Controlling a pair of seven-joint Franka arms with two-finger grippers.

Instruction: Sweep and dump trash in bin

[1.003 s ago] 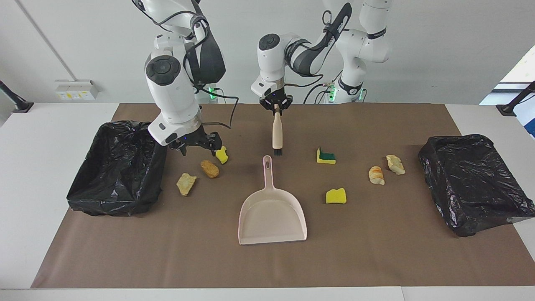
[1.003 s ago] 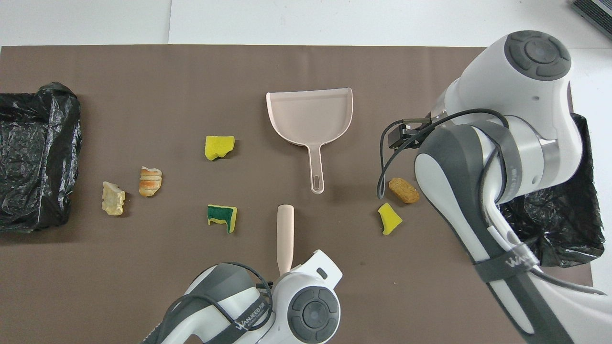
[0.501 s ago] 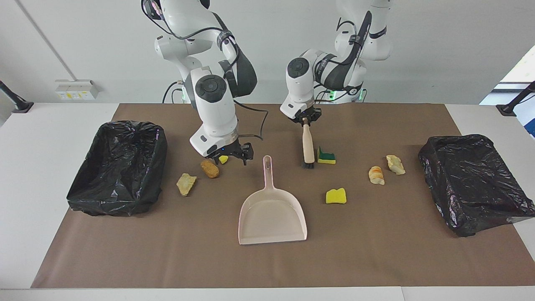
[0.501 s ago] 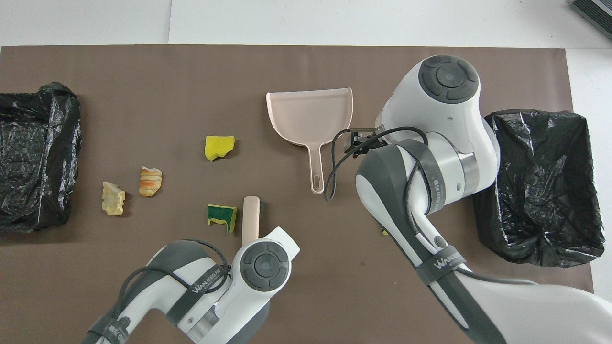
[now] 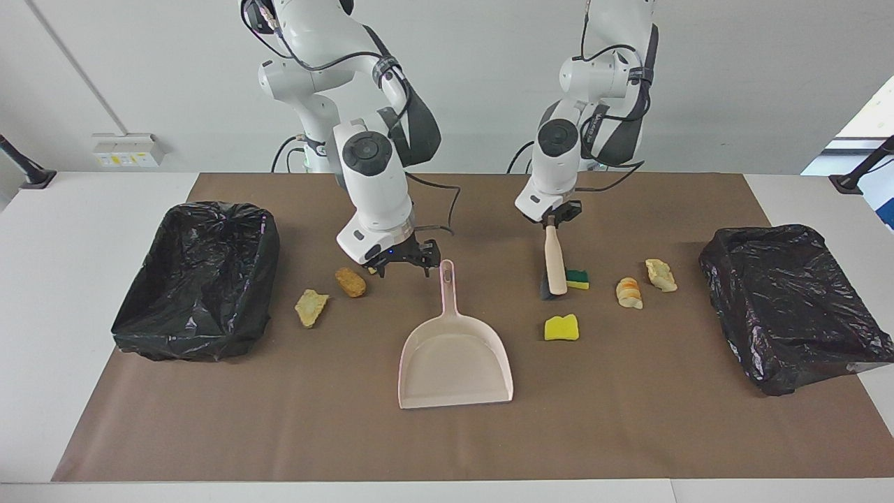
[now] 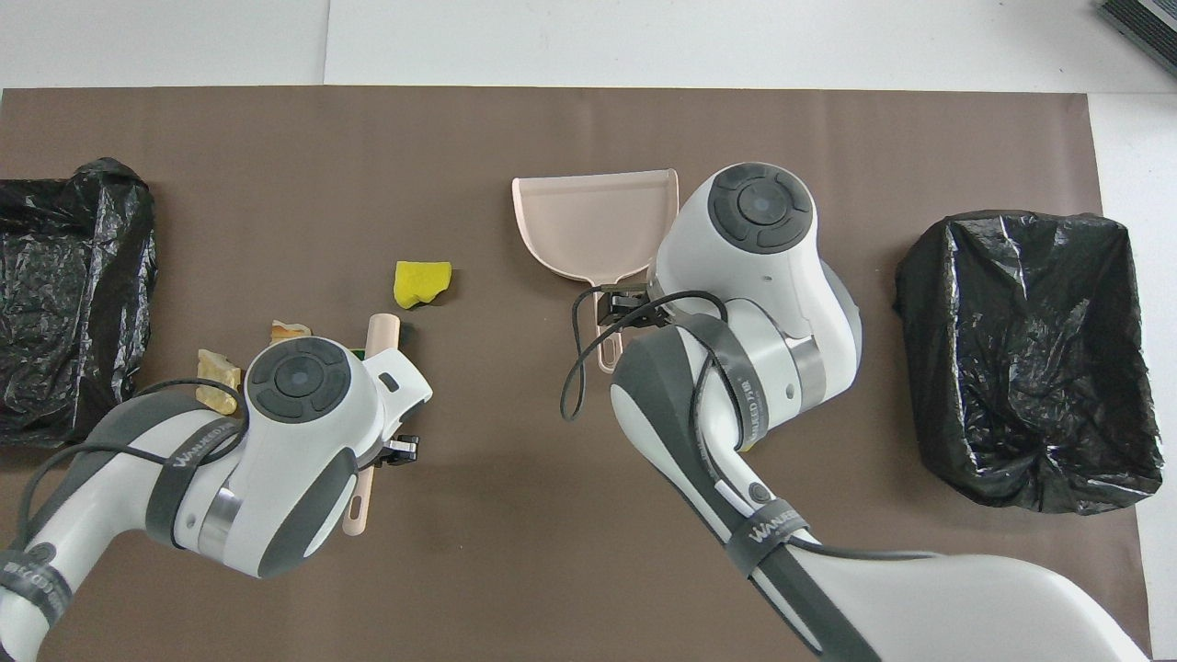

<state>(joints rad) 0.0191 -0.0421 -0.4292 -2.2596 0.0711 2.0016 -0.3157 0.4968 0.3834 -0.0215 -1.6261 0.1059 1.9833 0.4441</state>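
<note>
My left gripper point(image 5: 552, 221) is shut on the handle of the beige brush point(image 5: 556, 262), which hangs bristles-down against the green-faced sponge point(image 5: 578, 279). A yellow sponge bit point(image 5: 561, 327) lies farther from the robots. Two bread chunks point(image 5: 628, 292) point(image 5: 661, 274) lie toward the left arm's end. My right gripper point(image 5: 404, 264) is open, low over the mat beside the handle of the beige dustpan point(image 5: 454, 363). A brown chunk point(image 5: 350, 281) and a tan chunk point(image 5: 311, 307) lie toward the right arm's end. A small yellow bit is mostly hidden by the right gripper.
Two bins lined with black bags stand at the ends of the brown mat, one at the right arm's end point(image 5: 195, 279) and one at the left arm's end point(image 5: 789, 300). From overhead, the dustpan point(image 6: 598, 221) and brush point(image 6: 381, 331) are partly covered by the arms.
My left gripper carried the brush toward the left arm's end and pushed the green-faced sponge along. My right gripper moved from beside the bin to the dustpan handle.
</note>
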